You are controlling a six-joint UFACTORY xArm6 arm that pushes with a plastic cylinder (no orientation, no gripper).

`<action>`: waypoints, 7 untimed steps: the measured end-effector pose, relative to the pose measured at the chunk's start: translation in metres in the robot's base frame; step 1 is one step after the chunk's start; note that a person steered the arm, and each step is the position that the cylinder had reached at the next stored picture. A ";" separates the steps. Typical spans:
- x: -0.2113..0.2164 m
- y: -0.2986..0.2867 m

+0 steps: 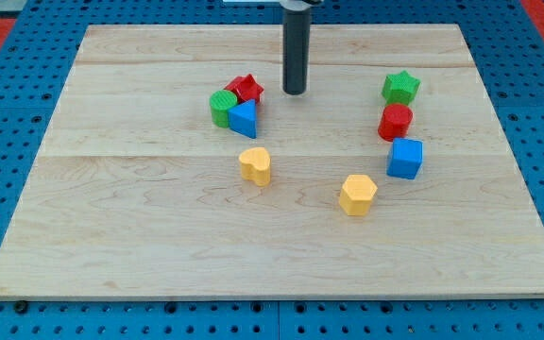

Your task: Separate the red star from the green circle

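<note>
The red star (246, 88) sits left of the board's middle, near the view's top. It touches the green circle (221, 107), which lies just to its lower left. A blue triangle (244, 118) presses against both from below. My tip (295, 92) is the lower end of a dark upright rod. It stands just right of the red star, a small gap away, touching no block.
On the right, a green star (401, 87), a red block (395, 122) and a blue cube (405, 158) form a column. A yellow heart (255, 164) and a yellow hexagon (358, 194) lie nearer the bottom. The wooden board (140, 236) rests on a blue pegboard.
</note>
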State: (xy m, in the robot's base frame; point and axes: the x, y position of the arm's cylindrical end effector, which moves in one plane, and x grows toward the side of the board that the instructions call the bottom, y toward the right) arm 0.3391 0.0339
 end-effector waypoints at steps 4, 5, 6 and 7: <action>-0.004 -0.074; -0.007 -0.079; -0.009 -0.076; -0.009 -0.076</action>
State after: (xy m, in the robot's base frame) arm 0.3303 -0.0423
